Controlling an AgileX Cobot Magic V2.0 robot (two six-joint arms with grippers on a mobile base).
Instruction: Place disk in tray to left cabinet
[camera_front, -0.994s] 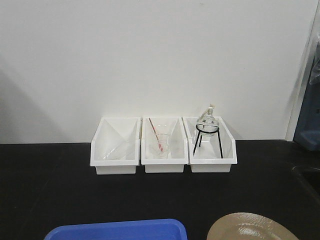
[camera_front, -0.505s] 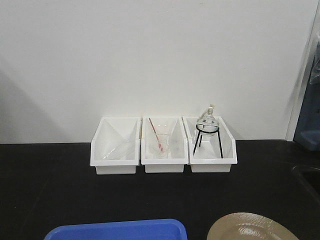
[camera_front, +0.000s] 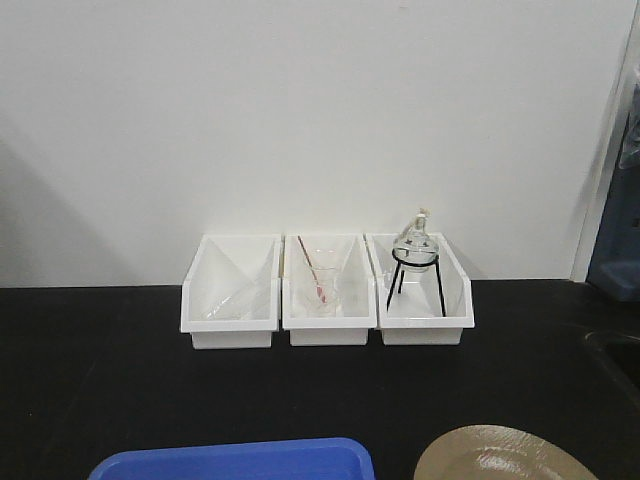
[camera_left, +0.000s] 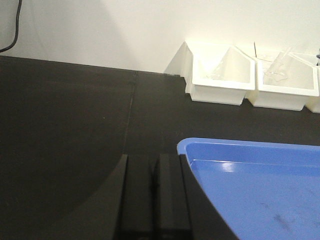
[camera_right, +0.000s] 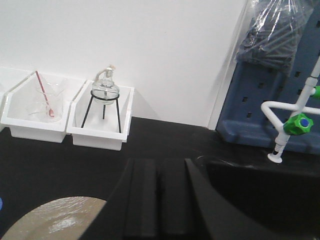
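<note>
Nothing has moved; our disk lies just left of the right gripper, the nearer one, closed and empty.

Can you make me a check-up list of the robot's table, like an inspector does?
Surface: black counter.
Job's things: blue tray and tan disk side by side at the near edge, apart; left cabinet not in view.
Clutter: three white bins by the wall; beaker in the middle one, round flask in the right one.
Grippers: left claw and right claw shut, holding nothing.
Cables: one black cable, far left on the wall.
Surroundings: white wall, sink, green-knobbed tap, blue rack.
</note>
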